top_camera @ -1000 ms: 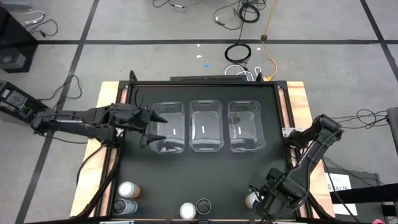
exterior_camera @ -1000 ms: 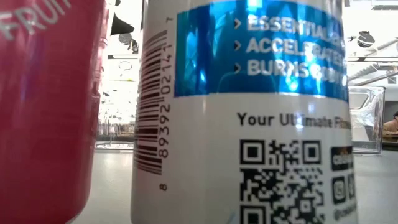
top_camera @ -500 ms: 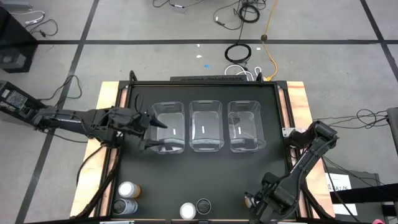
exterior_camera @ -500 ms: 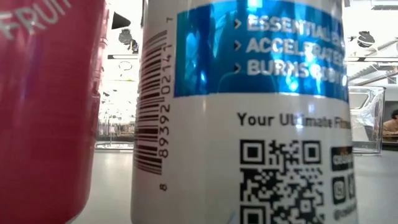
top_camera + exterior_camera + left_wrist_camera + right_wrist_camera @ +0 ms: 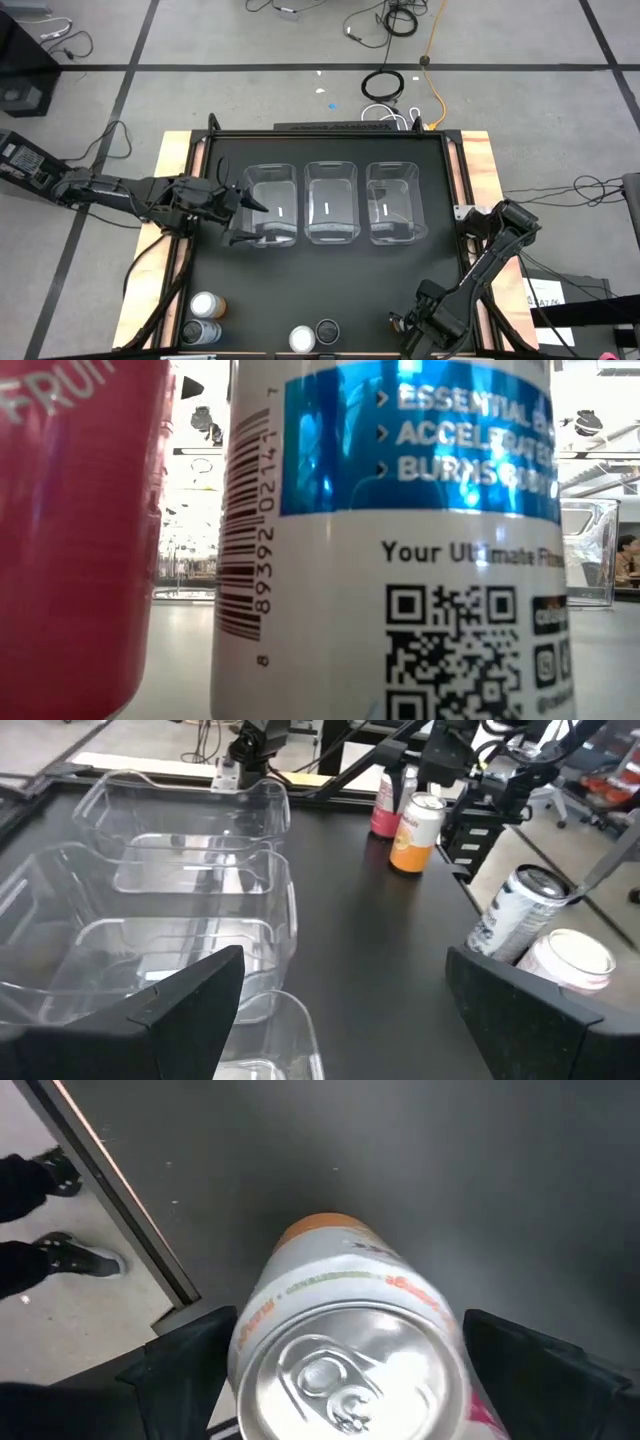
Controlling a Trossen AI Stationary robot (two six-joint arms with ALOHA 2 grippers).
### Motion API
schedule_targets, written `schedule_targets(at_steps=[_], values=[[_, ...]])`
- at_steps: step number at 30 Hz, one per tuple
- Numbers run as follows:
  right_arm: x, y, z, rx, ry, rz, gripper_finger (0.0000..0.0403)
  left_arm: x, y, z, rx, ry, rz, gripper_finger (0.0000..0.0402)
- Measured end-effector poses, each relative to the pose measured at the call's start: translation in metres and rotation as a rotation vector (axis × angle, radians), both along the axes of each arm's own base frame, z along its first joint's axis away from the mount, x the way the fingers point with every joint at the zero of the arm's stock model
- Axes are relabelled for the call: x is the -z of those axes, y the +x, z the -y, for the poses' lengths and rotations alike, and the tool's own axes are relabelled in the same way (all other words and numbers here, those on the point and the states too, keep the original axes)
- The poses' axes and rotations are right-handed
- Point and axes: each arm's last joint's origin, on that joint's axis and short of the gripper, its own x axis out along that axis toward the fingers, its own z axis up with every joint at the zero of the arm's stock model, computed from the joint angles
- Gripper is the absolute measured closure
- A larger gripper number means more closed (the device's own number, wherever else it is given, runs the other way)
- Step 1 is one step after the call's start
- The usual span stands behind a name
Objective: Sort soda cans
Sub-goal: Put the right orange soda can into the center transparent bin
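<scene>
My right gripper (image 5: 402,325) is open near the table's near right corner, over an upright orange-sided soda can (image 5: 345,1340). One finger stands on either side of the can's silvery top. A pink can (image 5: 383,808) stands just beyond it. My left gripper (image 5: 249,222) is open and hovers at the left bin's (image 5: 272,203) near left corner. An orange can (image 5: 205,303) and a dark can (image 5: 201,331) stand near the near left corner. A pink can (image 5: 302,339) and a white-and-blue can (image 5: 327,329) stand at the near edge's middle and fill the low view. My right gripper's fingers (image 5: 190,1355) stand beside the orange can's top rim (image 5: 250,1330), coming from above and pointing down. I cannot tell whether they touch it. The can stands upright on the table.
Three clear plastic bins (image 5: 331,203) sit side by side across the table's middle. Bare black table (image 5: 330,280) lies between the bins and the cans. Wooden side rails (image 5: 150,290) border the mat. A person (image 5: 627,555) shows far off in the low view.
My right gripper has moved toward the table's left and near edge, coming over the orange can until it covers it in the high view. My left gripper has moved a little toward the table's near side.
</scene>
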Motion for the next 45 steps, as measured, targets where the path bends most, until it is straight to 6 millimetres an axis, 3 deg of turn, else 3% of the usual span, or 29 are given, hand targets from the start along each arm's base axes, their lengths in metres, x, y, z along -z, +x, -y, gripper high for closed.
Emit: schedule_targets(at_steps=[4, 10, 28, 37, 45], values=[[0.011, -0.001, -0.001, 0.002, 0.020, 0.003, 0.0048, 0.000, 0.000, 0.002, 0.011, -0.001, -0.002, 0.0047], [0.017, -0.003, 0.000, 0.012, 0.037, -0.032, 0.0123, 0.000, 0.000, 0.003, 0.017, -0.001, -0.002, 0.0047], [0.017, 0.012, 0.012, 0.125, 0.078, -0.064, 0.0120, 0.000, 0.000, 0.003, 0.008, 0.003, -0.001, 0.0047], [-0.010, 0.037, 0.023, 0.205, 0.128, -0.020, 0.0122, 0.000, 0.000, 0.003, 0.008, 0.004, -0.001, 0.0047], [-0.055, 0.053, 0.048, 0.265, 0.062, 0.011, 0.0122, 0.000, 0.000, 0.003, 0.008, 0.004, -0.001, 0.0047]])
